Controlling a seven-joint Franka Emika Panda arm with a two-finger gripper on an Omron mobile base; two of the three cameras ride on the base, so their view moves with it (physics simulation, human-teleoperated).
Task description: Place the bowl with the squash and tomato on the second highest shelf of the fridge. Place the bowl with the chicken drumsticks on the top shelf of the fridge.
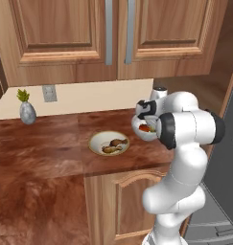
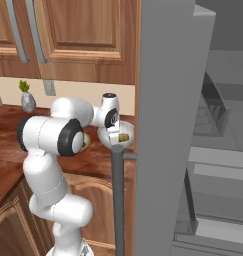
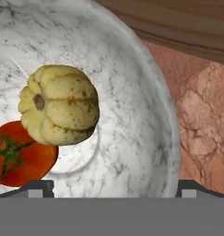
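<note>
Squash [image 3: 58,105] and tomato [image 3: 21,154] sat touching in the marbled white bowl [image 3: 145,115] (standing on the counter [image 1: 51,153]), with the gripper [image 2: 114,136] open over it.

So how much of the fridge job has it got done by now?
The fridge stands open, but neither bowl is inside yet. The gripper is at the rim of the bowl with the squash and tomato, which still stands on the counter. The bowl with the chicken drumsticks waits on the counter. Both placements remain.
</note>
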